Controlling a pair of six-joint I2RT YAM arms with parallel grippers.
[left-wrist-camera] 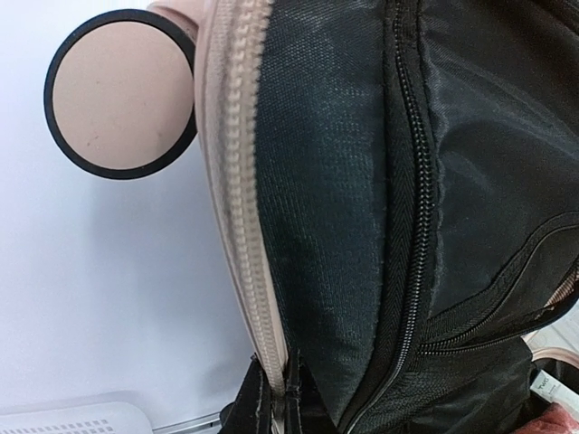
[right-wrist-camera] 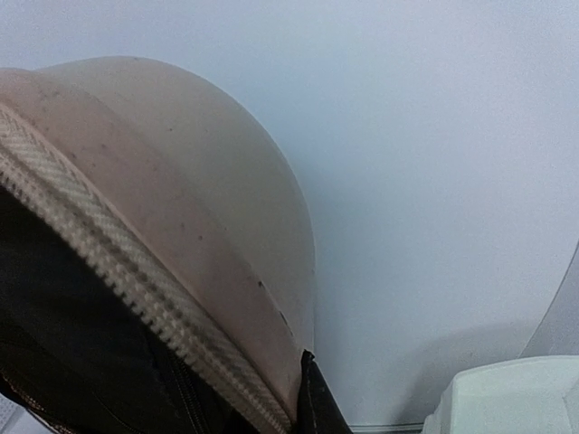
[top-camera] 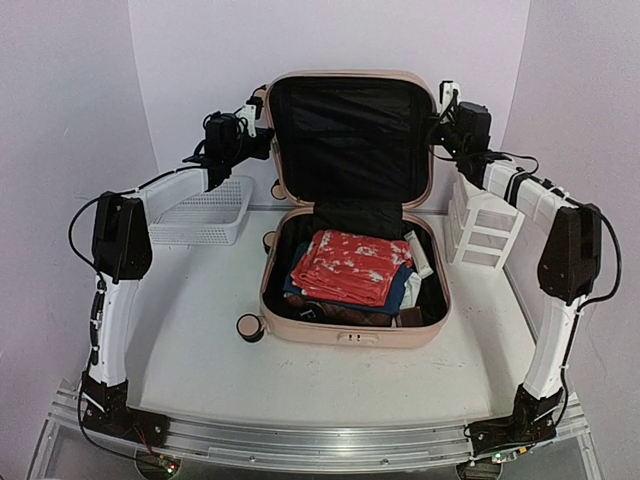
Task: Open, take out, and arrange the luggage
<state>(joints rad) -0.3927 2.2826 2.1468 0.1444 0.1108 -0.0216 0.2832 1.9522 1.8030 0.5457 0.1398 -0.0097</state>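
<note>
Risk sits with the lid: if either hand lets go too soon it could fall shut over the red cloth, and pushed further it might tip the luggage backward. The left hand pinches narrow on the lid's zipper rim at its upper left corner. The right hand lies against the upper right corner, and how wide it stands cannot be told. The luggage rests mid-way across the bench, base flat, lid upright at the far side. Its wheels face left, so the long axis likely runs left to right.
</note>
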